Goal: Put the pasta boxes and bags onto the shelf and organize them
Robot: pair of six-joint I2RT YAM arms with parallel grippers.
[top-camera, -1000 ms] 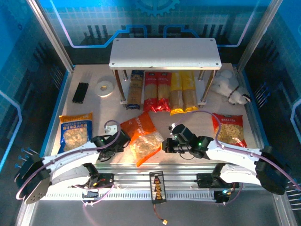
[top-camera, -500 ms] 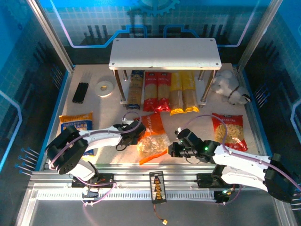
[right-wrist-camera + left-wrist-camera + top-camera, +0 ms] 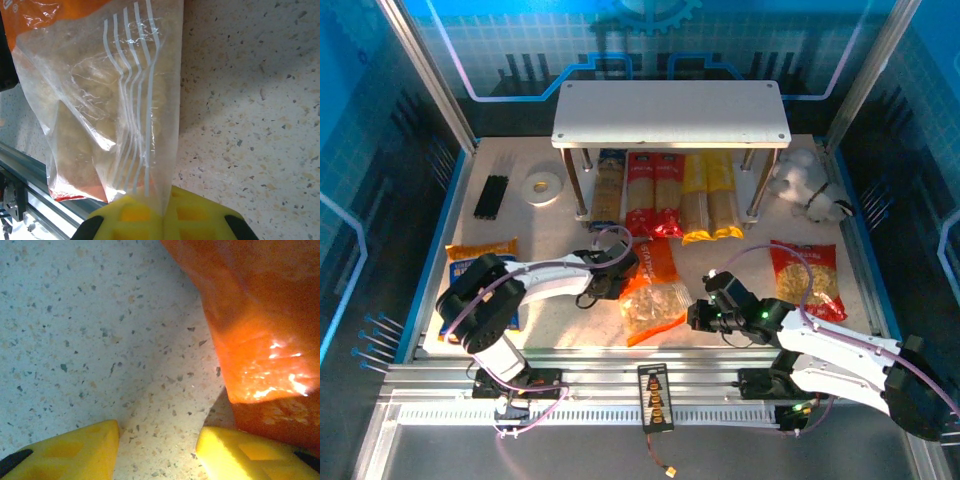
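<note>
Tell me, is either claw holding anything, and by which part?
The right gripper pinches the orange crinkly pasta bag by the edge of its clear end. The left gripper stands open beside the bag's orange end, holding nothing.

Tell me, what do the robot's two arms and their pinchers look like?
The left arm and right arm are white tubular links joined by bulky black joints. A thin lilac cable loops loosely along each. A small green light glows near the right wrist. The left gripper and right gripper have chunky yellow plastic fingers with shallow moulded pockets and black trim.
</note>
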